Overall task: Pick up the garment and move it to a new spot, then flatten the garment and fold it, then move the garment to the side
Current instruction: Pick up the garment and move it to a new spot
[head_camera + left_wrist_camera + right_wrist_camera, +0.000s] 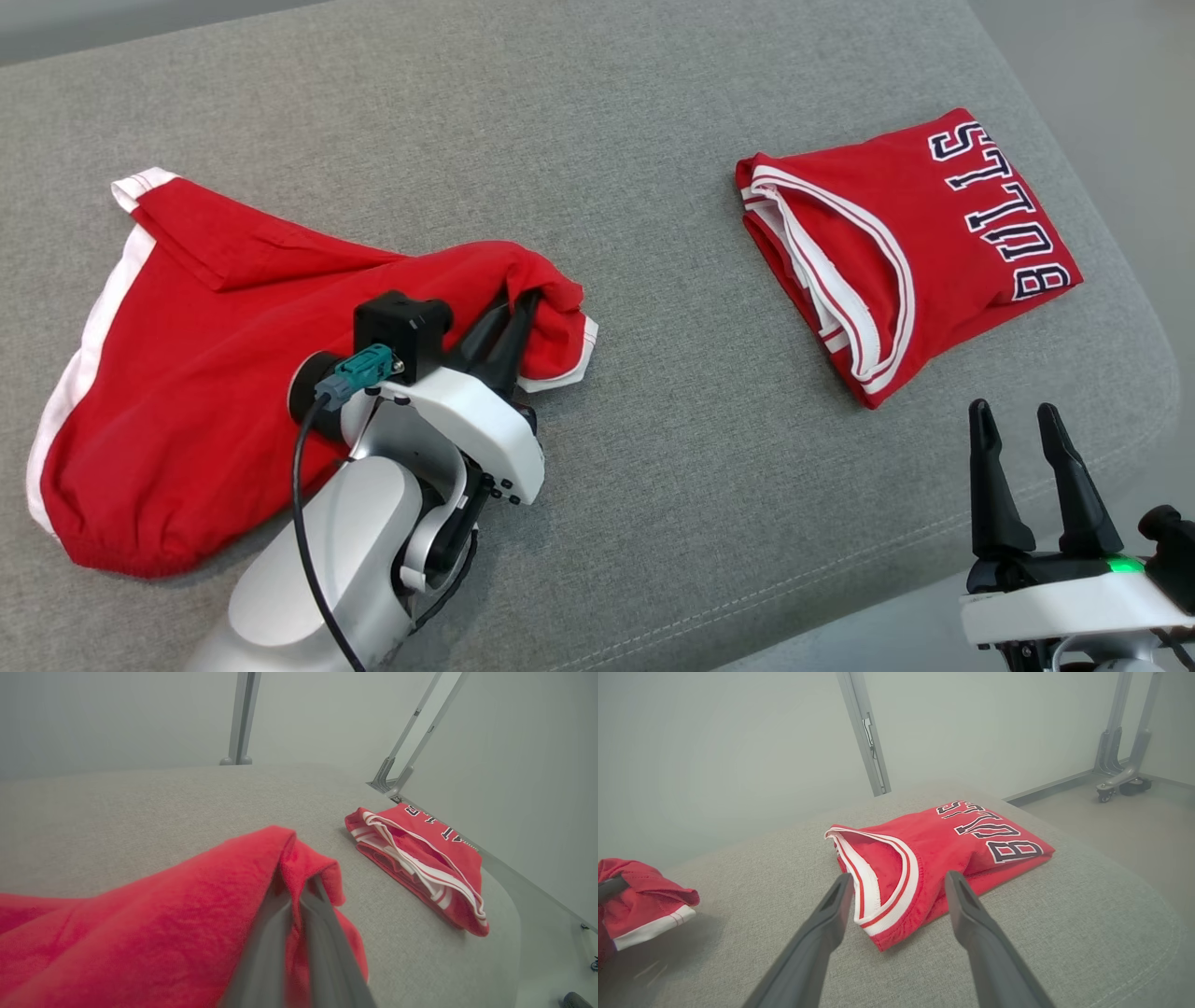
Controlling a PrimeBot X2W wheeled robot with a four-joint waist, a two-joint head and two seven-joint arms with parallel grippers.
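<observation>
Nearest, the right gripper hangs over the front edge of the grey cushion, its 2 fingers spread apart, grasping nothing. Beyond it to the left, the left gripper is clenched on a bunched corner of the red garment, which lies crumpled on the cushion's left half. Farther right, well apart, 1 folded jersey lettered BULLS lies flat.

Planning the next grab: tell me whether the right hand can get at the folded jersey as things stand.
Probably yes. The right hand is open and empty, pointing at the folded jersey just ahead, with only grey cushion between them. The left hand, gripping the other garment, is clear.
</observation>
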